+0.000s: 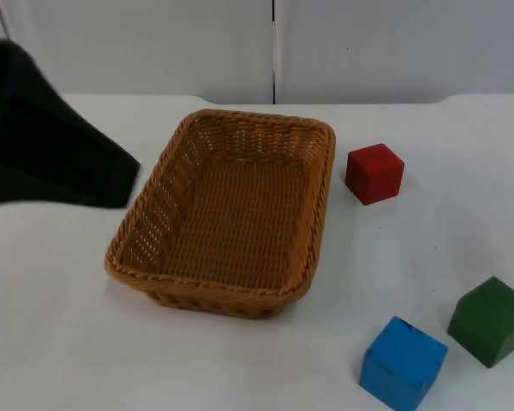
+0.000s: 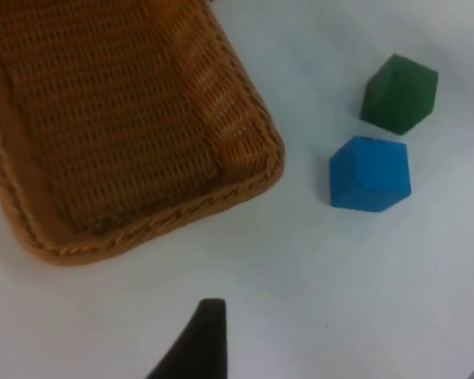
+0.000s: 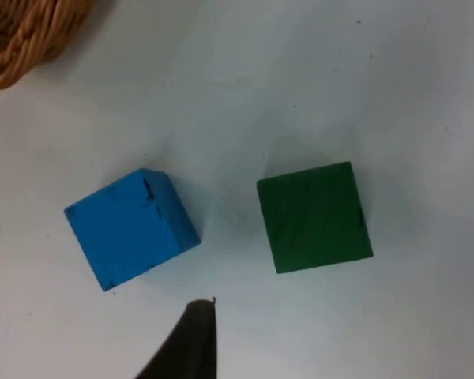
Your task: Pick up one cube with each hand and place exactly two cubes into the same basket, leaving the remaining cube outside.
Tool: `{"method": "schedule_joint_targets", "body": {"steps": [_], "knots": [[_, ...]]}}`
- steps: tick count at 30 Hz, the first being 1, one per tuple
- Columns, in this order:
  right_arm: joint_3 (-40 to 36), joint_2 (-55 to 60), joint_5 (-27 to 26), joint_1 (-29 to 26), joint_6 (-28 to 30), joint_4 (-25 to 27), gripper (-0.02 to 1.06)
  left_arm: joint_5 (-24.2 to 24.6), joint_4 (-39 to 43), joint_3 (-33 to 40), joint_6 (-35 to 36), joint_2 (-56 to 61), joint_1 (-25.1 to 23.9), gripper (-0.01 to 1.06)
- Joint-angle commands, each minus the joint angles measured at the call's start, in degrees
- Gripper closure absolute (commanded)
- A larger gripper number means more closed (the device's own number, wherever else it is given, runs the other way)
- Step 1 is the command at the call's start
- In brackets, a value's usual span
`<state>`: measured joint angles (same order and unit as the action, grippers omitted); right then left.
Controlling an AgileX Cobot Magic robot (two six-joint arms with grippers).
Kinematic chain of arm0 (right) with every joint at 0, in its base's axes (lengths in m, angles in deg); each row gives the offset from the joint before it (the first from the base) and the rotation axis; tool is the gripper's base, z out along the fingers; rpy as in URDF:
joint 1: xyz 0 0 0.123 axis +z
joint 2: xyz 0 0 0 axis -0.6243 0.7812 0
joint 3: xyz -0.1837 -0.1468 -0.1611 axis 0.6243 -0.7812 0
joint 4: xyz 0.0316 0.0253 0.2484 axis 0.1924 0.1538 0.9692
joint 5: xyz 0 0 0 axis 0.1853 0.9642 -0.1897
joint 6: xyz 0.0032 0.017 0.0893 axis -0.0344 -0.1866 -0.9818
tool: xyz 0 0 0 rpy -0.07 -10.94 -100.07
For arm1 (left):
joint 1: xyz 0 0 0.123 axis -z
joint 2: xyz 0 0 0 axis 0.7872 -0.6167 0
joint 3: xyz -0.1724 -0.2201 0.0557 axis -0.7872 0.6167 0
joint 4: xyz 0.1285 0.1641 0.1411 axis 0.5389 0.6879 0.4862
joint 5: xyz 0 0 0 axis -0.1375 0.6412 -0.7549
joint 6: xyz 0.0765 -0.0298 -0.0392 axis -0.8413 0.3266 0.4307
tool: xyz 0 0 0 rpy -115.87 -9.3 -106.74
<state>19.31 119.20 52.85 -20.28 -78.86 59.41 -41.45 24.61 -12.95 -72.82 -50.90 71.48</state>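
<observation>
From the top view, the wicker basket (image 1: 227, 210) sits near the middle of the white table (image 1: 60, 342), with nothing in it. The red cube (image 1: 374, 173) stands just beside the basket's right rim, apart from it. The blue cube (image 1: 403, 363) and the green cube (image 1: 490, 321) lie close together at the near right of the table, well apart from the basket. The left arm (image 1: 43, 137) hangs over the table to the left of the basket.

In the left wrist view, the left gripper looks down past the basket's near corner (image 2: 245, 170) toward the blue cube (image 2: 370, 174) and the green cube (image 2: 399, 92). One black fingertip (image 2: 205, 332) shows; the fingers are apart.

In the right wrist view, the right gripper hovers over the blue cube (image 3: 132, 229) and the green cube (image 3: 314, 217), which lie side by side with a clear gap between them. A single fingertip (image 3: 193, 335) shows, but this gripper too is open.

The cubes look like painted wood: stiff, probably light, not fragile, with the blue one's paint chipped near an edge. Smooth paint may slip a little, so the best hold is likely on two opposite flat faces, fingers squared to them, not across corners. The gap between blue and green should leave room for a finger.
</observation>
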Motion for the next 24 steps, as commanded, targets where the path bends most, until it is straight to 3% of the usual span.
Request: {"method": "schedule_joint_targets", "body": {"steps": [1, 9, 11, 20, 24], "knots": [[0.5, 0.9, -0.7, 0.8, 0.7, 0.1, -0.01, -3.2, 2.1, -0.4, 2.2, -2.1, 4.1, 0.03], [0.7, 3.8, -1.2, 1.0, 1.5, 0.1, -0.01, -11.9, 10.0, -0.5, 10.2, -11.6, 17.4, 0.03], [0.7, 3.9, -1.4, 1.0, 1.7, 0.1, -0.01, -12.9, 10.5, -0.6, 10.7, -13.0, 18.8, 0.03], [0.7, 4.1, -1.8, 1.0, 2.8, 0.2, -0.01, -13.2, 14.8, -7.3, 13.8, -23.0, 25.7, 0.03], [0.7, 4.1, -2.0, 1.0, 3.0, 0.2, -0.01, -13.1, 21.2, -12.0, 19.6, -28.6, 30.5, 0.03]]}}
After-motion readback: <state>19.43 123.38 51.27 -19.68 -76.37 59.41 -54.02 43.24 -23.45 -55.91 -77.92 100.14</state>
